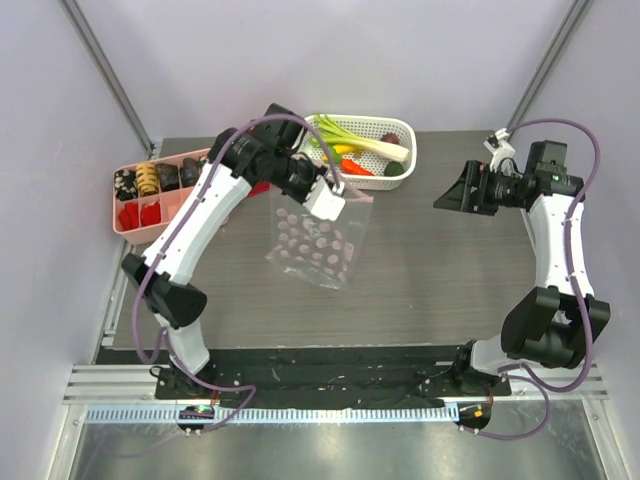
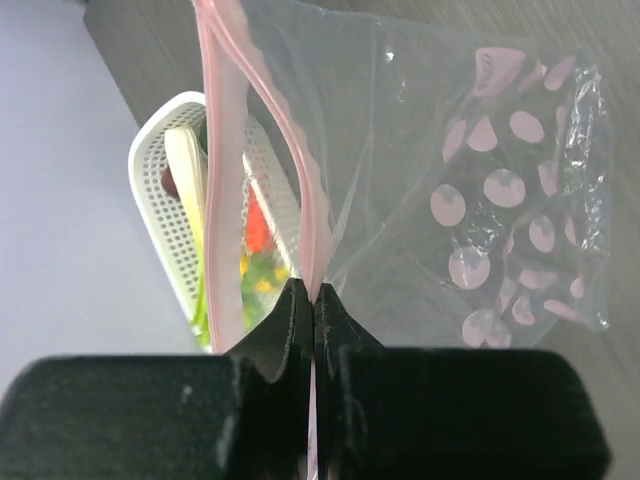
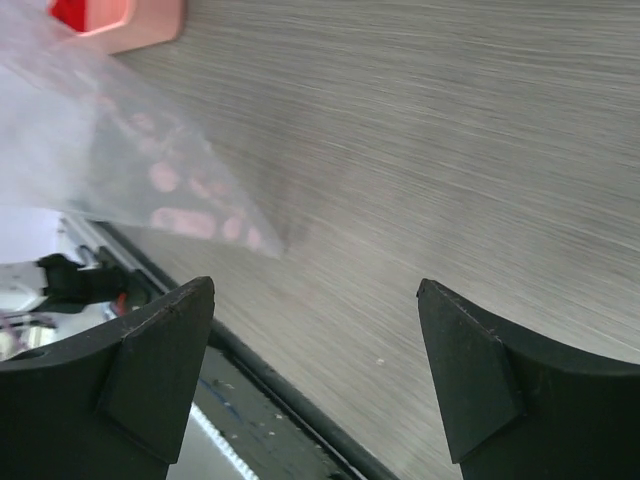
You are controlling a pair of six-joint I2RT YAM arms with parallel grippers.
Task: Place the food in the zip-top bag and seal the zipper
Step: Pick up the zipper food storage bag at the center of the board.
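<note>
The zip-top bag [image 1: 315,240], clear with pink dots, hangs from my left gripper [image 1: 335,196] with its lower part above the table. In the left wrist view the gripper [image 2: 313,290] is shut on one lip of the pink zipper strip [image 2: 292,150]; the other lip [image 2: 222,180] stands apart, so the mouth is open. The bag [image 2: 500,200] looks empty. The food lies in the white basket [image 1: 405,128]: leek [image 1: 365,141], red-orange pepper [image 1: 357,167], dark red piece [image 1: 390,139], green piece [image 1: 394,169]. My right gripper [image 1: 452,192] is open and empty, above the table [image 3: 315,285], right of the bag [image 3: 150,190].
A pink tray [image 1: 135,228] with small dark, yellow and red bits stands at the back left; its corner shows in the right wrist view [image 3: 140,25]. The basket [image 2: 165,215] lies just behind the bag's mouth. The table's black front edge [image 3: 260,370] shows at the lower left of the right wrist view.
</note>
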